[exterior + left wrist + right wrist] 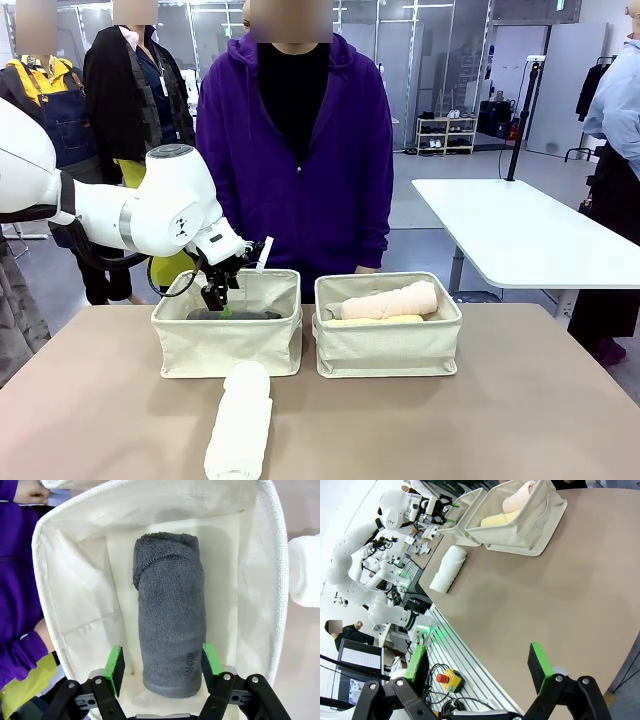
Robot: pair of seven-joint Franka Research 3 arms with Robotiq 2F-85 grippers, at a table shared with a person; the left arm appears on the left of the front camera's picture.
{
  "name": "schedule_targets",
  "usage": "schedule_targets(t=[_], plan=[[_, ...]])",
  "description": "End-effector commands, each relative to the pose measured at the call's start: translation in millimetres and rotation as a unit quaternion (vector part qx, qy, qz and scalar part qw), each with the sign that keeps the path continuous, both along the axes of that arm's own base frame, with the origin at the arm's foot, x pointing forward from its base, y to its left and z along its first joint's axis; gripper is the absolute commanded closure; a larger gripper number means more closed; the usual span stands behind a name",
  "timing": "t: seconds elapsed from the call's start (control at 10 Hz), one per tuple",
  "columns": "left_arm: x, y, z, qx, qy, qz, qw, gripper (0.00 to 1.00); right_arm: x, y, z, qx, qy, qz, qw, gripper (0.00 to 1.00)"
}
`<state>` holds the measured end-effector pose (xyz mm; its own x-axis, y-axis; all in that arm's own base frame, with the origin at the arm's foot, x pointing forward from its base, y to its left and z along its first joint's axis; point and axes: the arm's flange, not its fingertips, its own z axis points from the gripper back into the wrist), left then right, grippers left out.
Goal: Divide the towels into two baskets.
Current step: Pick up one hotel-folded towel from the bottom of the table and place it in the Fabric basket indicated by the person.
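Note:
A dark grey towel (pixel 170 625) lies rolled on the floor of the left basket (pixel 226 350). My left gripper (pixel 218 298) reaches down into this basket. In the left wrist view the left gripper (pixel 162 662) is open, its green pads (pixel 116 664) either side of the roll's near end, with a gap on one side. The right basket (pixel 390 352) holds a pale pink towel (pixel 385 300) and a pale yellow towel (pixel 375 321). A white towel (pixel 240 420) lies on the table in front of the left basket. My right gripper (pixel 480 665) hangs open over the table edge, holding nothing.
A person in a purple hoodie (pixel 295 150) stands just behind the baskets, a hand (pixel 30 491) near the left basket's rim. A white table (pixel 520 235) stands at the back right. The tan tabletop (pixel 480 420) lies bare at the right front.

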<state>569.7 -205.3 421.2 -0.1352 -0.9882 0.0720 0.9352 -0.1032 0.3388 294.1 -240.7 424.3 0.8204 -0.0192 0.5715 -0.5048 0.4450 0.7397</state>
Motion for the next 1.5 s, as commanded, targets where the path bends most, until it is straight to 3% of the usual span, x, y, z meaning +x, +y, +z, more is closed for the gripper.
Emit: schedule_targets(t=[0.0, 0.2, 0.4, 0.5, 0.7, 0.8, 1.0, 1.2, 1.4], plan=[[1, 2, 1, 0.005, -0.003, 0.001, 1.0, 0.22, -2, 2, 4, 0.008, 0.001, -0.005, 1.0, 0.0], [0, 0, 0, 0.0, 0.0, 0.0, 1.0, 0.22, -2, 2, 4, 0.008, 0.001, -0.005, 1.0, 0.0], [-11, 20, 30, -0.067, 0.044, 0.076, 0.994, 0.22, -2, 2, 4, 0.008, 0.001, -0.005, 1.0, 0.0], [-25, 35, 40, -0.101, 0.084, 0.11, 0.985, 0.22, -2, 2, 4, 0.008, 0.001, -0.005, 1.0, 0.0], [-55, 77, 65, -0.211, 0.185, 0.147, 0.948, 0.22, -2, 2, 4, 0.008, 0.001, -0.005, 1.0, 0.0], [-70, 101, 72, -0.281, 0.222, 0.165, 0.919, 0.22, -2, 2, 4, 0.008, 0.001, -0.005, 1.0, 0.0], [-116, 170, 63, -0.354, 0.279, 0.22, 0.865, 0.22, -2, 2, 4, 0.008, 0.001, -0.005, 1.0, 0.0], [-167, 232, 58, -0.421, 0.315, 0.243, 0.816, 0.22, -2, 2, 4, 0.008, 0.001, -0.005, 1.0, 0.0], [-214, 298, 46, -0.44, 0.324, 0.285, 0.787, 0.22, -2, 2, 4, 0.008, 0.001, -0.005, 1.0, 0.0]])
